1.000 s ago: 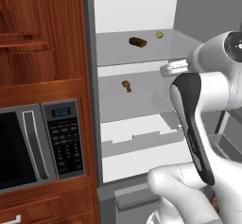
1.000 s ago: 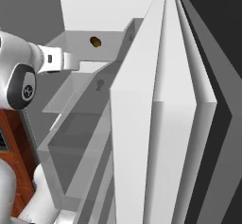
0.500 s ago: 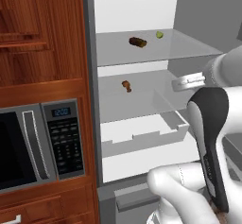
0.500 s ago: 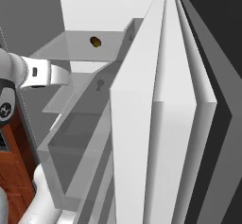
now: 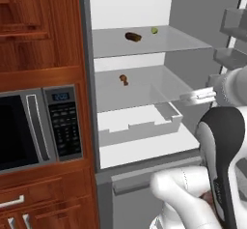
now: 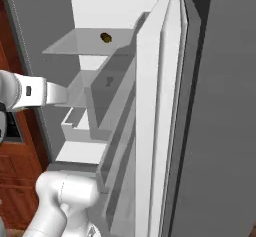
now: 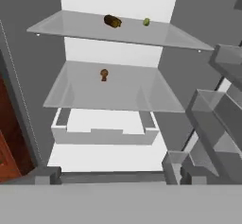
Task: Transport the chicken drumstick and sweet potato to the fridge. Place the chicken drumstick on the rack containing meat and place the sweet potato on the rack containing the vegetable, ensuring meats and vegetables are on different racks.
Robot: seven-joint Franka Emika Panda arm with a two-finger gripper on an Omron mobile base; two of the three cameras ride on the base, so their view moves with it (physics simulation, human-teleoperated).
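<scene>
The fridge (image 5: 164, 85) stands open. On its top shelf the dark sweet potato (image 5: 133, 36) (image 7: 112, 21) lies beside the small green vegetable (image 5: 154, 30) (image 7: 146, 22), the two a little apart. One golden-brown drumstick (image 5: 124, 79) (image 7: 104, 74) lies alone on the middle shelf; I cannot tell whether it is the chicken drumstick or the stored meat. My gripper (image 5: 185, 97) (image 6: 62, 93) hangs open and empty outside the fridge, right of the middle shelf's front edge, pointing inward.
A white drawer (image 5: 140, 124) sits under the middle shelf. Door bins (image 7: 222, 105) line the open door (image 6: 155, 131) on the right. A black-fronted microwave (image 5: 38, 126) sits in wooden cabinets (image 5: 38, 39) to the left. My own arm fills the lower right of the left base view.
My hand has drawn back and down from the top shelf level to the middle shelf level, staying open. Food on the shelves has not moved.
</scene>
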